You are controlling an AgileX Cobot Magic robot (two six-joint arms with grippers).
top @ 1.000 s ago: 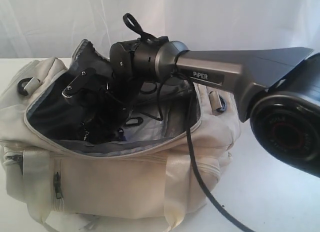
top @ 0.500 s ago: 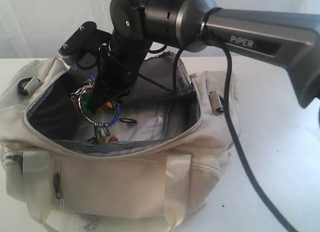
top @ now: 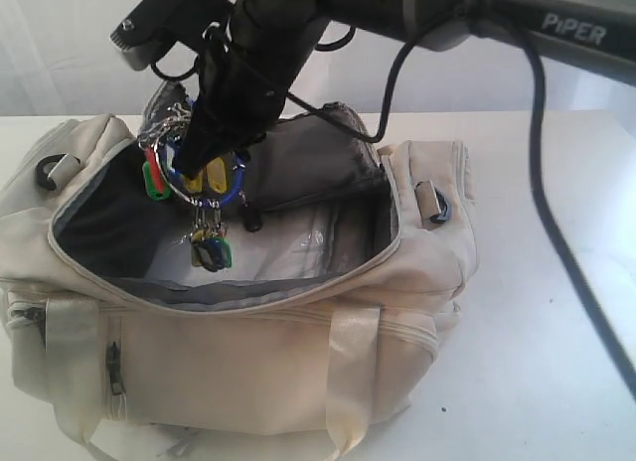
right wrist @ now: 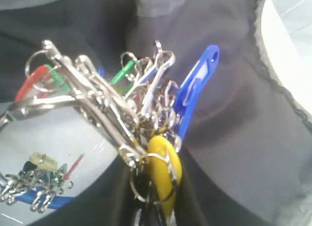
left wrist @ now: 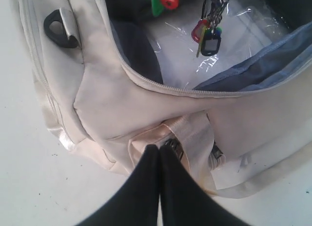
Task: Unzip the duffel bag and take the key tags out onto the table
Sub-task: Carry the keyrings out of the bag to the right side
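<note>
**Bag** [top: 248, 362]: cream fabric, standing on the desk [top: 556, 382] with its long side facing the exterior view. Top zip is open and the mouth gapes wide. Dark grey lining [top: 99, 232] shows inside, with a clear plastic sheet [top: 288, 252] on the floor of the bag. There is a black D-ring [top: 48, 171] at the left end and a pale strap [top: 348, 382] down the front.

**Tags** [top: 194, 183]: one jumbled bunch on metal rings, with green, red, yellow and blue pieces visible. It hangs from the right gripper over the left half of the open mouth, about level with the rim. A short chain of further tags dangles lower into the opening, above the plastic sheet. None lie on the desk.

**Right gripper** [top: 204, 148]: reaches down from above and is closed on the bunch. In the wrist view a yellow tag and several rings sit between its dark fingers.

**Left gripper** [left wrist: 158, 150]: fingers pressed together with nothing between them. The tips are in the air well short of the bag, only lining up with a strap in the wrist view. There is no contact with the fabric.

**Cable** [top: 542, 183]: black, trailing from the right arm past the bag's right end.
</note>
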